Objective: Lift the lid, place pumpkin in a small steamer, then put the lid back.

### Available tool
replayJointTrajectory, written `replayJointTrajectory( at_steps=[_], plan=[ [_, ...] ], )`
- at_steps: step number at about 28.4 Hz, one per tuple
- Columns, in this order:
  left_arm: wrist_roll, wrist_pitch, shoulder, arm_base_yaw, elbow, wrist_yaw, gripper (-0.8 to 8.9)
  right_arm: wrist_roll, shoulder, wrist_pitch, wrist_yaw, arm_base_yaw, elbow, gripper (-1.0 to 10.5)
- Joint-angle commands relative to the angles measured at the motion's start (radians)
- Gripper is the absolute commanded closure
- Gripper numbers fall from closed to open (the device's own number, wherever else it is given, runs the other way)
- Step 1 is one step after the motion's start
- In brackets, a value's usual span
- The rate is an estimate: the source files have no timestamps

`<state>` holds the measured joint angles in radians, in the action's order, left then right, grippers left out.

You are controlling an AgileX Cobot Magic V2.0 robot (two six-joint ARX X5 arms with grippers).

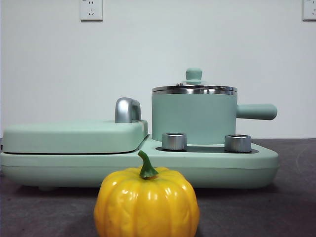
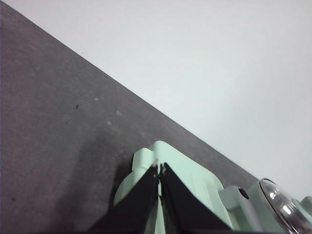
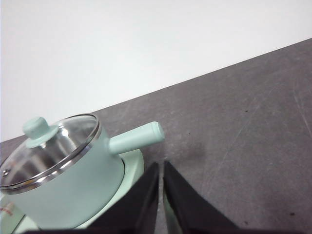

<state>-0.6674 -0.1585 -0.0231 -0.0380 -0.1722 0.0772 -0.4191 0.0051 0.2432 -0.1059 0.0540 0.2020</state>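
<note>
Lid (image 1: 194, 88) sits shut on the small steamer (image 1: 192, 117); pumpkin (image 1: 146, 202) waits on the table in front of the steamer, well apart. First job, probably: lift the lid. Best to grab the little knob (image 3: 35, 128) from straight above and pull up slowly.

Right gripper (image 3: 160, 168) near the steamer's handle (image 3: 136, 138), jaws together, holding nothing. Left gripper (image 2: 159, 169) too, jaws together, by the cooker base (image 2: 195, 178).

Pumpkin seen only from the front. Glass top of the lid seen only from the wrists.

One pumpkin (image 1: 146, 203), one lid (image 1: 194, 87), one small steamer (image 1: 193, 117), two steel knobs (image 1: 174, 141), two wall sockets (image 1: 91, 10).
</note>
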Motion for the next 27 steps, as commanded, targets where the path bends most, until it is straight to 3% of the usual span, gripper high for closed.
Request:
replayJointTrajectory(
  at_steps=[1, 10, 16, 27],
  plan=[
    [0.062, -0.074, -0.028, -0.002, -0.061, 0.002, 8.04, 0.040, 0.000, 0.068, -0.003, 0.002, 0.067, 9.3],
    [0.275, -0.218, -0.162, -0.002, -0.255, 0.028, 8.04, 0.117, 0.063, 0.221, -0.030, 0.003, 0.236, 9.3],
    [0.327, -0.246, -0.283, -0.002, -0.371, 0.084, 8.04, 0.240, 0.185, 0.290, -0.048, 0.003, 0.350, 9.3],
    [0.438, -0.248, -0.452, -0.003, -0.523, 0.135, 8.04, 0.367, 0.436, 0.306, -0.117, 0.003, 0.519, 9.3]
  ],
)
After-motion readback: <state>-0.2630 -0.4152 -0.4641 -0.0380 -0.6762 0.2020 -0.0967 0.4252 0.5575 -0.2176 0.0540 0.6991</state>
